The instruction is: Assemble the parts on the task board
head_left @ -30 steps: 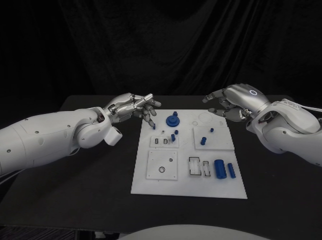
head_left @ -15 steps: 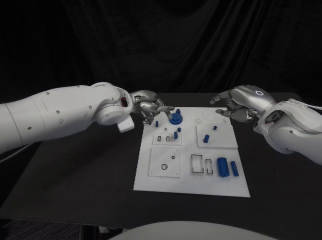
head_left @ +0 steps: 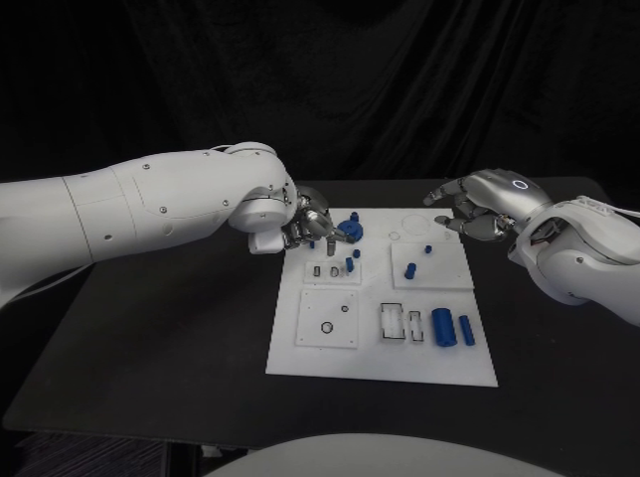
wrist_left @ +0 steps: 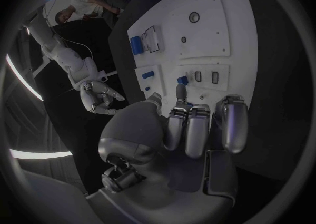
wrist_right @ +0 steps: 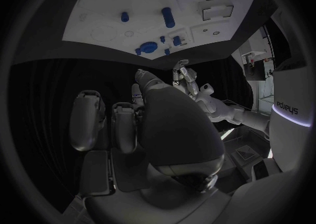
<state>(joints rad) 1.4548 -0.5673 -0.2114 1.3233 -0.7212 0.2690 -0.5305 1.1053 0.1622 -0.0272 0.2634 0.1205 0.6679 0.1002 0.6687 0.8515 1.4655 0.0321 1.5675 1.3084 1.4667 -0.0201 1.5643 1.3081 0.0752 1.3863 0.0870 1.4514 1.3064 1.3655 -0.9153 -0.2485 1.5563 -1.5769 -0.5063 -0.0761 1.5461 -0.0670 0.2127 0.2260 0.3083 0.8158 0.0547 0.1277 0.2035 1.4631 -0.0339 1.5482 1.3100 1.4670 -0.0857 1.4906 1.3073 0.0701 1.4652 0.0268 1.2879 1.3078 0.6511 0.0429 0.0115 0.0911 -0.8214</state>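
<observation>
The task board (head_left: 381, 338) lies flat on the black tabletop (head_left: 163, 348), its long axis running away from the robot. The left hand (head_left: 309, 230) sits at the board's far left corner; the left wrist view shows its fingers (wrist_left: 187, 132) curled together, a small blue part (wrist_left: 181, 80) just past their tips, though whether it is held I cannot tell. The right hand (head_left: 471, 211) hovers by the board's far right corner, fingers loosely bent, holding nothing.
</observation>
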